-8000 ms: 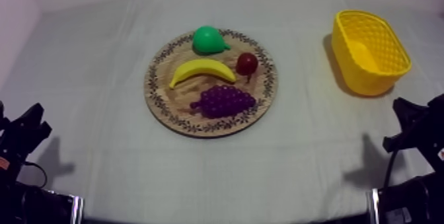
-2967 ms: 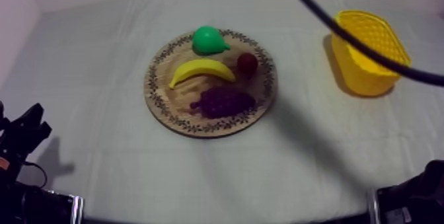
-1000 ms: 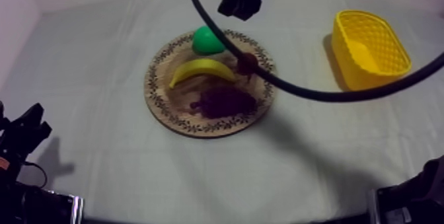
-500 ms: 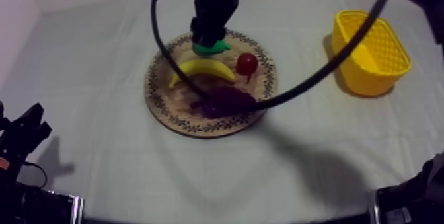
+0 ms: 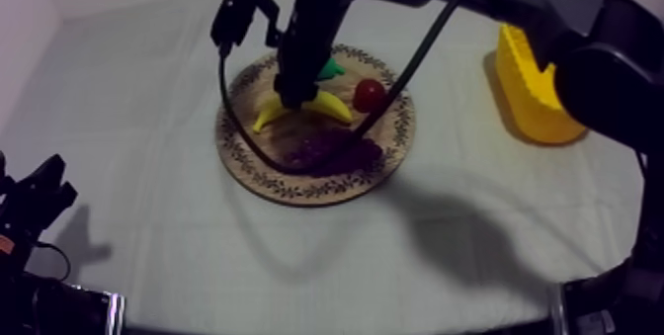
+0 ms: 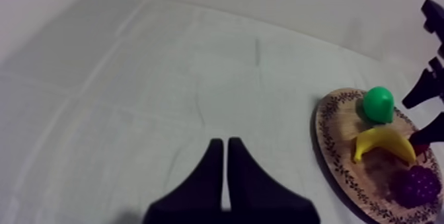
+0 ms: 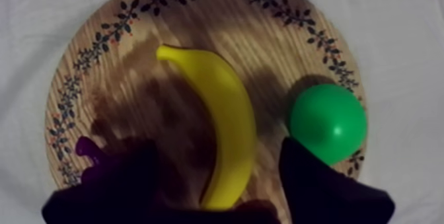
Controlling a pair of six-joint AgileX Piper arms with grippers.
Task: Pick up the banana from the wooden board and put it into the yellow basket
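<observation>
While the right gripper (image 7: 211, 150) hangs low over the wooden board (image 7: 277, 48) w/ its fingers spread wide, nothing is gripped: the banana (image 7: 228, 117) lies between the two fingers, one end running in under the gap, the rest curving away across the wood. From the wrist view there looks to be a gap each side, though I can't be sure the pads aren't brushing it.

In the top view the same gripper (image 5: 287, 92) sits on the banana's (image 5: 326, 105) left half, arm reaching in from the far right. Just beyond the banana on the far side is the green pear (image 5: 331, 65); the small red fruit (image 5: 370, 95) is right of it, and the grapes (image 5: 331, 149) are on the near side. All four are on the board.

Yellow basket (image 5: 519, 82) stands at the far right, well apart from the board, partly behind the arm; can't see inside it.

Left gripper (image 6: 225, 167) is pinched to a narrow wedge, holding nothing, parked at the near left over bare cloth (image 6: 132, 94).

Progress, imo: approach done, alignment approx. right. Left to do: close on the banana, lift it clear of pear & red fruit, carry it right, drop it in the basket. So most of the task remains.
</observation>
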